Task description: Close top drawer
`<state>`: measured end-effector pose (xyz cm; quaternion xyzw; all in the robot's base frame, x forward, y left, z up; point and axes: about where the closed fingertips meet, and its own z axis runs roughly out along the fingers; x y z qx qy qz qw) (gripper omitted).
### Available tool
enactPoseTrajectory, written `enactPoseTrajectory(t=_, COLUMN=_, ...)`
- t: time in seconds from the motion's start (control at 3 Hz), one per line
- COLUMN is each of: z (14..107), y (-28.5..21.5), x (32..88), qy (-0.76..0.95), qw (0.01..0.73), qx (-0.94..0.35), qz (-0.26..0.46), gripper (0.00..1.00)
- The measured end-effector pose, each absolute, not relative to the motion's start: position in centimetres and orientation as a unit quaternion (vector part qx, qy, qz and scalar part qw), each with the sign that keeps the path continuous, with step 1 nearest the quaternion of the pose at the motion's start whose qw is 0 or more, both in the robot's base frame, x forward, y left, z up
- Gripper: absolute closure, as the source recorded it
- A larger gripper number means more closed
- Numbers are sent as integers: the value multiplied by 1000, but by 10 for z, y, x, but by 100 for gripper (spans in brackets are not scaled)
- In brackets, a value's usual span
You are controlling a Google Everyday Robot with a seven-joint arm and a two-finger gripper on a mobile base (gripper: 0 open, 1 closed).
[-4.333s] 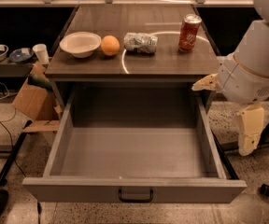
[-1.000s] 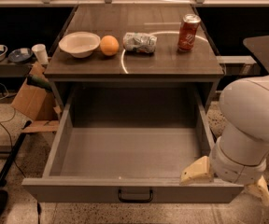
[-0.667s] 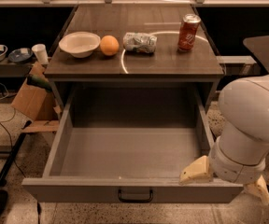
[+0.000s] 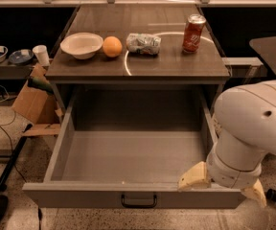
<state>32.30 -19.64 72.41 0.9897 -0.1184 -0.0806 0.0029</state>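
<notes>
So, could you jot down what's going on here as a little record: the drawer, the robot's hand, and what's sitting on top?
Drawer: top drawer open, pulled far out, nothing visible inside
Handle: black bar handle, centre of the front panel, untouched
Hand: hand at the drawer's front right corner, fingers apart, holding nothing
On top: white bowl, orange, crumpled silver packet, upright red can
Task state: drawer not yet closed

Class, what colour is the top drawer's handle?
Black handle, camera view best; gripper at the top drawer's front-right corner.
</notes>
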Motion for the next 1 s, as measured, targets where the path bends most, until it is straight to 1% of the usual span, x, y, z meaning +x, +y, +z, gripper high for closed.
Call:
enactPoseTrajectory(t=0.33, z=712, y=-192, x=325, qy=-104, qw=-4, qx=991, qz=-79, gripper=17)
enactPoseTrajectory(t=1.0, z=692, y=-192, x=326, qy=-95, qw=-22, qx=992, qz=-77, gripper=64)
